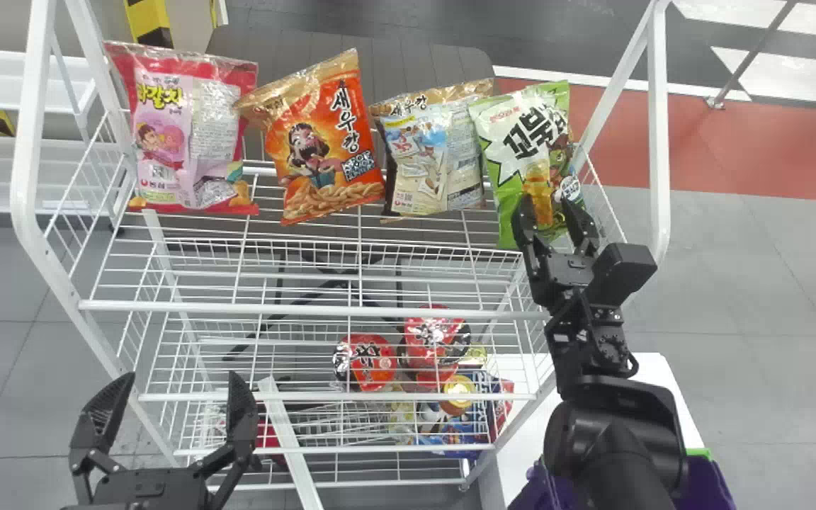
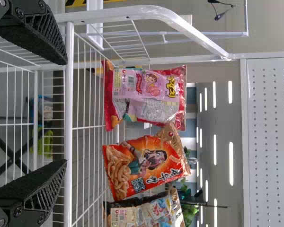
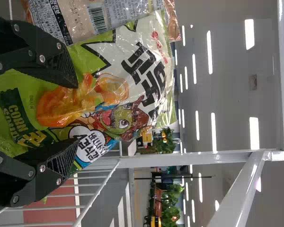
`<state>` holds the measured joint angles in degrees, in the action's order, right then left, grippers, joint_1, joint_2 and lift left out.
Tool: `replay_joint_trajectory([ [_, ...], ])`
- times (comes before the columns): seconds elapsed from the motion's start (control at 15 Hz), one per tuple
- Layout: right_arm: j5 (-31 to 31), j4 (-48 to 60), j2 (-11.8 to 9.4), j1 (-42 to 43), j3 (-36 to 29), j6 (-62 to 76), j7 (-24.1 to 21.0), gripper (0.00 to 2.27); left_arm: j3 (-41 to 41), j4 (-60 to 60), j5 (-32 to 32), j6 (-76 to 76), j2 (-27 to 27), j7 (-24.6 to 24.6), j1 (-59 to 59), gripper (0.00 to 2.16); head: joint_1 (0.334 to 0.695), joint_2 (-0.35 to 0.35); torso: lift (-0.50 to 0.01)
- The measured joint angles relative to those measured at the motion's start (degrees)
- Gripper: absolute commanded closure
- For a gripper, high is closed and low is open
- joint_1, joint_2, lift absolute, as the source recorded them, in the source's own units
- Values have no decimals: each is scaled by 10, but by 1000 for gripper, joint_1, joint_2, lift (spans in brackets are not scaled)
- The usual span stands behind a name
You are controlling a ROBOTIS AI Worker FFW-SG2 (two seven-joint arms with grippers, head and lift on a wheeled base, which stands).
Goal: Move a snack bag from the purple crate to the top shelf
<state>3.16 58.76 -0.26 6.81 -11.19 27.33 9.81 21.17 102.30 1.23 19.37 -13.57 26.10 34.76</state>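
One white wire rack [image 1: 309, 309] stands with a purple crate [image 1: 705, 485] near its front right corner, and along the back part of its top shelf are a pink-and-red bag [image 1: 160, 142] by the left edge, an orange bag [image 1: 309, 152], a beige bag [image 1: 426, 163] and, by the right edge, the green snack bag [image 1: 511, 142], leaning. The right hand [image 1: 548, 209] is at the green snack bag's front, fingers apart; the left hand [image 1: 183, 382] is in front of the rack's left part, fingers spread too.
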Motion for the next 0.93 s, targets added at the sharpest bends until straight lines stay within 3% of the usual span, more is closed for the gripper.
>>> replay_joint_trajectory([
  [0.93,0,37,0,-16,23,-12,-1,478,-2,-1,0,-3,-1,3,0,63,695,-152,2],
])
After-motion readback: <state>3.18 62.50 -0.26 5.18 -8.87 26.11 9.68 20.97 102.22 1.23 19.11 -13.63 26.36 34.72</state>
